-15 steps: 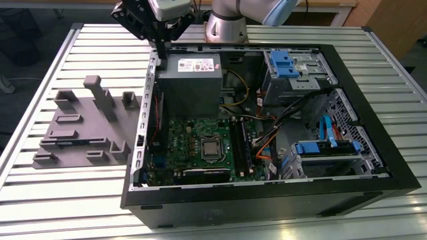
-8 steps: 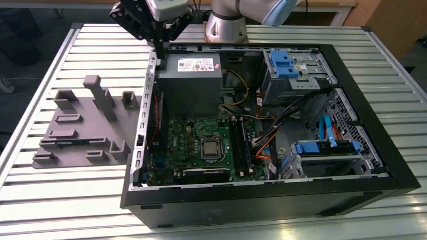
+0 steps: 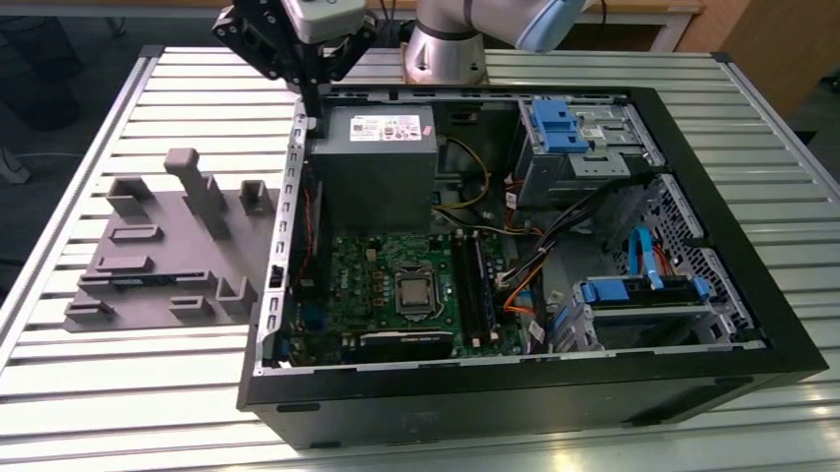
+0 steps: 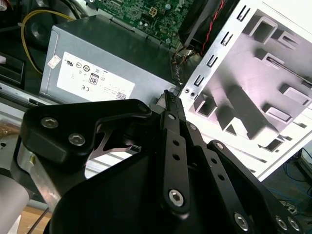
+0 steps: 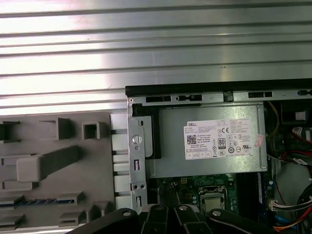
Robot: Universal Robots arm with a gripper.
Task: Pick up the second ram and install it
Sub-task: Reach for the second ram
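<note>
While I watch the exterior view from its left to its right, I log the following:

- Desk [image 3: 105, 393]: slatted metal top that carries everything listed below.
- Fixture plate [image 3: 157, 246]: grey blocky plastic, lying flat on the desk just beside the computer case [image 3: 525, 403], on the exterior view's left.
- Second ram [image 5: 41, 201]: in the first wrist view, a thin dark strip with a bluish edge. It appears to sit in a long slot of the fixture plate, well apart from the pincer. I cannot make out its chips.
- Pincer [image 3: 311, 90]: hangs above the rear corner of the case, near the power supply, on the side towards the fixture plate. It is clenched. In the second wrist view its fingertips [image 4: 168, 100] are drawn together and I see nothing between them.
- Power supply [image 3: 374, 162]: grey box with a white label, set in the rear of the case.
- Motherboard [image 3: 393, 285]: green board lying flat in the case, its processor seated in the socket, facing up.
- Slot rails [image 3: 475, 285]: long black rails just beside the socket. I cannot tell whether any stick is seated in them.
- Drive cages [image 3: 577, 128]: metal bays with blue plastic latches, on the exterior view's right.
</note>
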